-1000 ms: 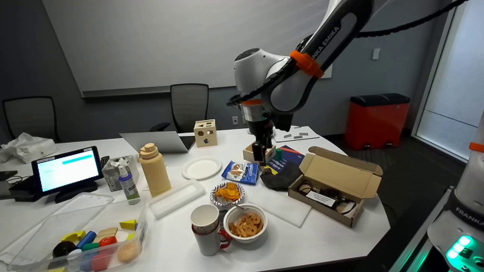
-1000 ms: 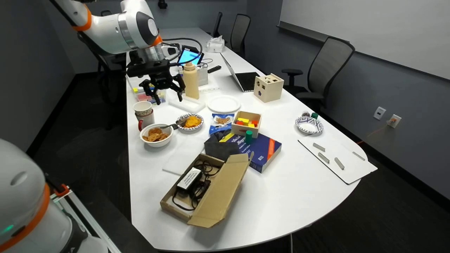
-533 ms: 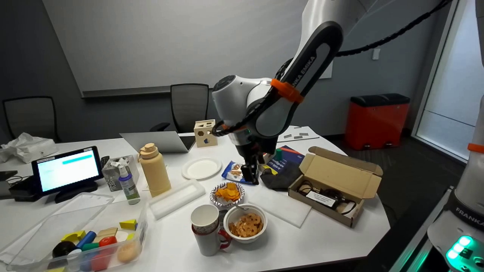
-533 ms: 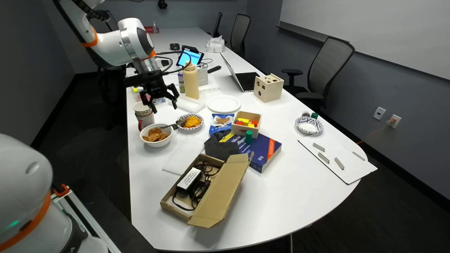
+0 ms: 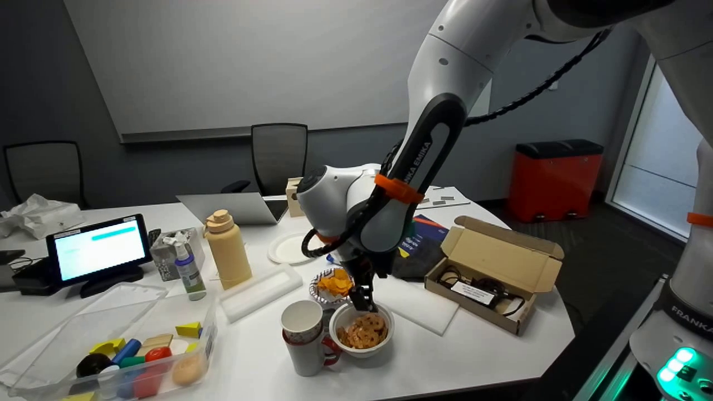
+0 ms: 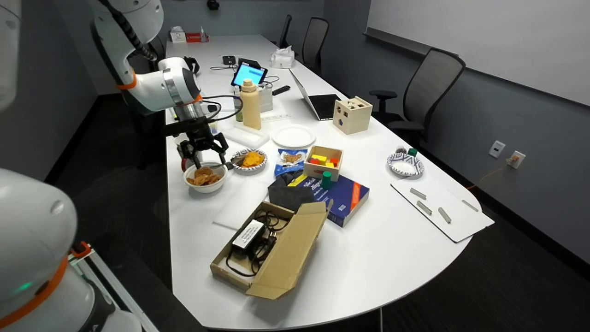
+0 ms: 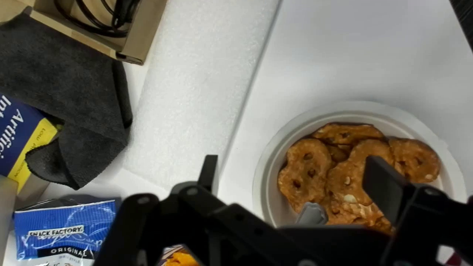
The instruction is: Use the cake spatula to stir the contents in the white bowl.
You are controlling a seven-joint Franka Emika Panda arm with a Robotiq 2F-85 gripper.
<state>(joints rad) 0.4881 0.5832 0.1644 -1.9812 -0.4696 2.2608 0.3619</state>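
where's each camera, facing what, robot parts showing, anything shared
In an exterior view: raised, by the rounded table end, facing lengthwise past the laptop; arm, gripper, shoulder show.
In an exterior view: raised, facing the whiteboard across the table; arm, gripper, base show.
Wrist view: on the wrist, facing down toward the white bowl; fingers show.
Both exterior views share laptop and white bowl.

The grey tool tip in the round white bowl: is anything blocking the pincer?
Nothing visible is: in the wrist view, the grey tool tip shows uncovered over orange-brown pretzel pieces, between the fingers of the open black pincer. The tool's rest is hidden there.
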